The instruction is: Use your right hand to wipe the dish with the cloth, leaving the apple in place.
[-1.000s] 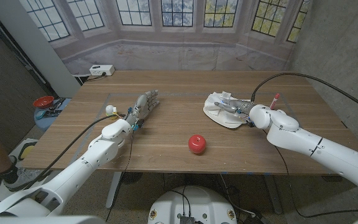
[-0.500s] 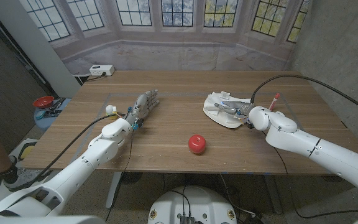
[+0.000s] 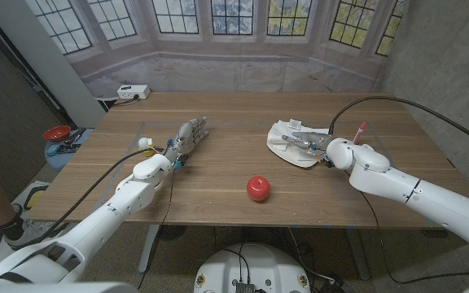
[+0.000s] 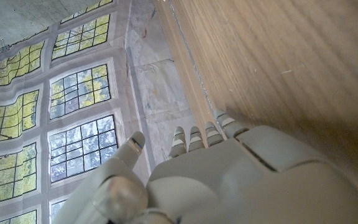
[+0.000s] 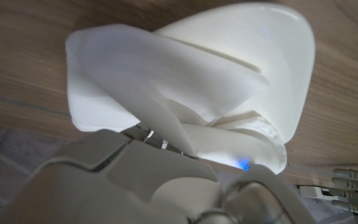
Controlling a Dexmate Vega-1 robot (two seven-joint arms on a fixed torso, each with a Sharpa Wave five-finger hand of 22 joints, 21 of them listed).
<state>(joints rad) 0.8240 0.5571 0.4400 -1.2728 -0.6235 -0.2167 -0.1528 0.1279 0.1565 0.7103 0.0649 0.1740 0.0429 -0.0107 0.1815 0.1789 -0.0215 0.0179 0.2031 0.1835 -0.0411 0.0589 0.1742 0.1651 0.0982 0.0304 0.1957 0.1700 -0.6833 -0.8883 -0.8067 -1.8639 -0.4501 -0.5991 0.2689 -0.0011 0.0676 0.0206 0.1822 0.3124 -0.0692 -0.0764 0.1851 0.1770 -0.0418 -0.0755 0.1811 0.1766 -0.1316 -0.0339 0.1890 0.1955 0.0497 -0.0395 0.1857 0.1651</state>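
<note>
Right hand resting open on the cloth, pressed on the dish directly beneath, apple well off to its left, nearer the robot.

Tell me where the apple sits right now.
In the head view the apple sits near the table's front edge, about mid-width, apart from the dish and the right hand farther back on the robot's right.
</note>
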